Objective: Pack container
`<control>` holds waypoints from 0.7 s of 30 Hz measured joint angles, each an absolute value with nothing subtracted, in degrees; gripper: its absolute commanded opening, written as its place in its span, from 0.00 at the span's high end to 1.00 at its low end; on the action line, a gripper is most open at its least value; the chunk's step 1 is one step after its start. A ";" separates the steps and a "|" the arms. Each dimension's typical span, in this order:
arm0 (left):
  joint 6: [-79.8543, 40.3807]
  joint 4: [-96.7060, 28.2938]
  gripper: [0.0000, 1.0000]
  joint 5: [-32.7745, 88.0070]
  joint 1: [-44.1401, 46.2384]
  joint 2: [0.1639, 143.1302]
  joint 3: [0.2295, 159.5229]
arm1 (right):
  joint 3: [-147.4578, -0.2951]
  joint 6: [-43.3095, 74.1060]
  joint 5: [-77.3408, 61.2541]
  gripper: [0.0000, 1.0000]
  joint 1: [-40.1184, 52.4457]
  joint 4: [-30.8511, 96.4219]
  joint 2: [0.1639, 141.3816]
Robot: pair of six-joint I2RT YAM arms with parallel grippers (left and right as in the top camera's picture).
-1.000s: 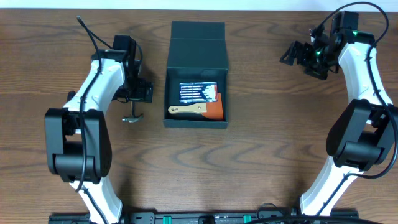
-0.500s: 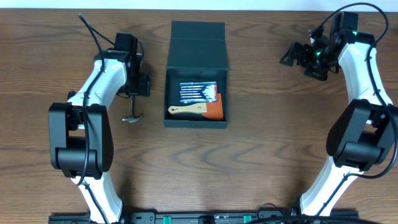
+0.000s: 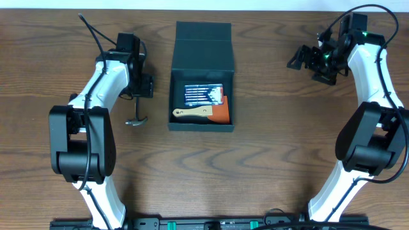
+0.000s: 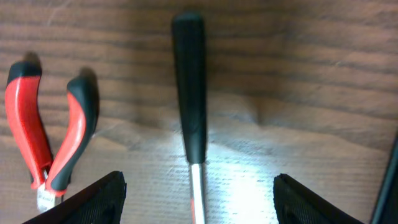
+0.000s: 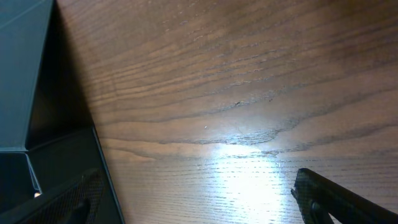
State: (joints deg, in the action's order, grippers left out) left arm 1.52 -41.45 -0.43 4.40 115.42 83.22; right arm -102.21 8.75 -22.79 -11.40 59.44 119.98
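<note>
- Left arm (image 3: 105, 80): reaches forward from its base and bends inward at the wrist. The left gripper (image 3: 143, 87) points down at the table (image 3: 268, 147).
- Left gripper, state: jaws spread. One finger (image 4: 93, 199) stands on either side of the hammer (image 3: 136, 119), and neither touches it.
- Hammer: lies flat. Its black grip (image 4: 189, 87) runs ahead of the fingers and its metal shaft (image 4: 198, 186) passes between them. The shaft is cut off at the lower edge of the wrist view.
- Pliers (image 4: 46, 143): red-and-black handles, just beside one finger, on the table. The nose is cut off at the frame edge. From overhead they are hidden under the arm.
- Right arm (image 3: 374, 76): stretched far forward, with its wrist turned inward.
- Right gripper (image 3: 307, 61): jaws fully apart, with only bare wood between them.
- Container (image 3: 201, 83): dark teal box with its lid folded back. It is near the left gripper on that gripper's right, and well apart from the right gripper on that gripper's left.
- Contents: a pack of slim tools (image 3: 204, 94), too small to name. Next to it is a wooden-handled tool (image 3: 192, 113) with an orange end (image 3: 220, 114).
- Right wrist view: only a corner of the container shows.
</note>
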 measured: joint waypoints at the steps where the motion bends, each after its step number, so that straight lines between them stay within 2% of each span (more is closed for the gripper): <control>1: 1.52 -41.98 0.25 -0.43 4.19 115.44 83.22 | -102.21 8.75 -22.79 0.01 -11.40 59.48 119.98; 14: 1.54 -43.90 0.26 -0.45 3.66 119.63 83.24 | -102.21 8.75 -22.79 0.01 -11.40 60.55 119.98; 17: 1.43 -43.86 0.36 -0.43 3.66 119.63 83.24 | -102.21 8.75 -22.79 0.01 -11.40 60.73 119.98; 21: 1.50 -43.88 0.43 -0.45 3.66 119.63 83.24 | -102.21 8.75 -22.79 0.01 -11.40 60.82 119.98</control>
